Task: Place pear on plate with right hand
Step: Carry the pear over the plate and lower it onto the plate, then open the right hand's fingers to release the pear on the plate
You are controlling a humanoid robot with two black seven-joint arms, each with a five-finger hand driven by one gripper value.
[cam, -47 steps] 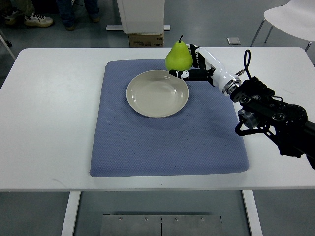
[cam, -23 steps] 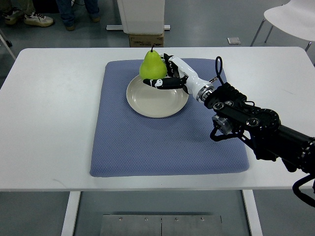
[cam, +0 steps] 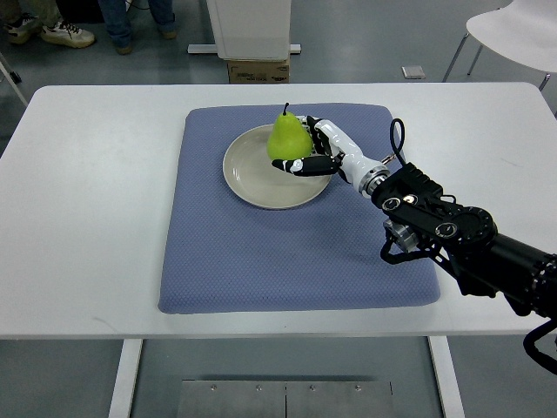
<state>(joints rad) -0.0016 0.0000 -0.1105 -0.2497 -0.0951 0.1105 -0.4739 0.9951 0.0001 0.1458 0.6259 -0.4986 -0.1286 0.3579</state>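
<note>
A green pear [cam: 286, 139] with a dark stem stands upright over the right half of the beige plate [cam: 248, 170]. My right hand [cam: 312, 153], white with black fingertips, is shut on the pear from its right side, one finger curled under its base. I cannot tell whether the pear rests on the plate or hangs just above it. The black right arm [cam: 452, 235] runs in from the lower right. The left arm does not show.
The plate lies on a blue-grey mat [cam: 296, 244] on a white table [cam: 87, 218]. Beyond the table's far edge are a white pedestal with a cardboard box [cam: 258, 70], a white chair [cam: 513, 30] and people's feet [cam: 65, 35].
The right hand carried the pear from the mat's far edge leftward over the plate, then lowered it and shifted it slightly right onto the plate's right half.
</note>
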